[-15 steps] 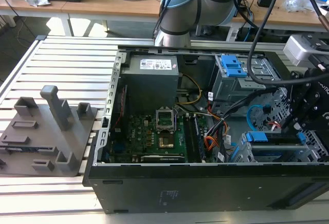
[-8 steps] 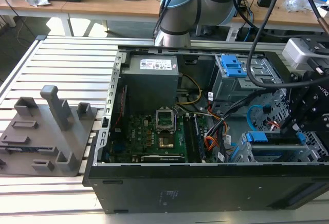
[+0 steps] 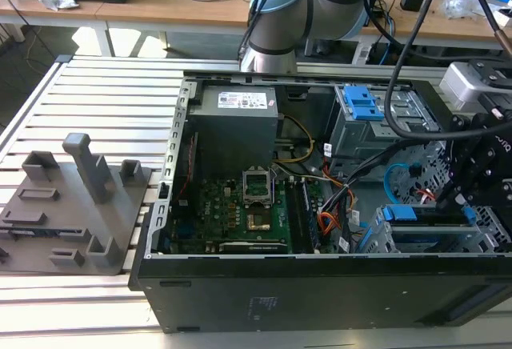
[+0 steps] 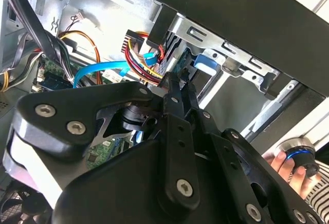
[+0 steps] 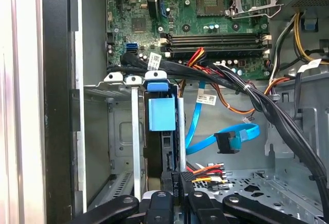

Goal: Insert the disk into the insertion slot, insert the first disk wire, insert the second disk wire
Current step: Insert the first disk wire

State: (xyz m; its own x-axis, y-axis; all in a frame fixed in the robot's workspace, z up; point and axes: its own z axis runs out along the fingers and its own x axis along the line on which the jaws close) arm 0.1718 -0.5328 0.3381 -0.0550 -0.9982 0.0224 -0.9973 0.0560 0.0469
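We see the gripper [image 3: 470,179] down inside the open computer case [image 3: 320,301], toward the exterior view's right, just above the drive cages. The disk [image 5: 162,115] already sits in the insertion slot [image 5: 121,131], standing on edge, with its bright blue carrier showing between the light grey sheet-metal walls. In the first wrist view the jaws pinch the small dark plug of the first disk wire [image 5: 208,171], whose red, orange and yellow strands fan out to one side (we cannot tell whether the plug is fully home in the disk's edge, only that it sits right against it). In the second wrist view the two black fingers [image 4: 177,93] run nearly together to a narrow tip beside the same bundle of coloured strands. A light blue cable [image 5: 226,142] loops loose near the disk, its dark plug hanging free and apart from the drive. The motherboard [image 5: 205,18] lies beyond the cage. A person's hand [image 4: 281,166] rests by a round knob at the second wrist view's edge.
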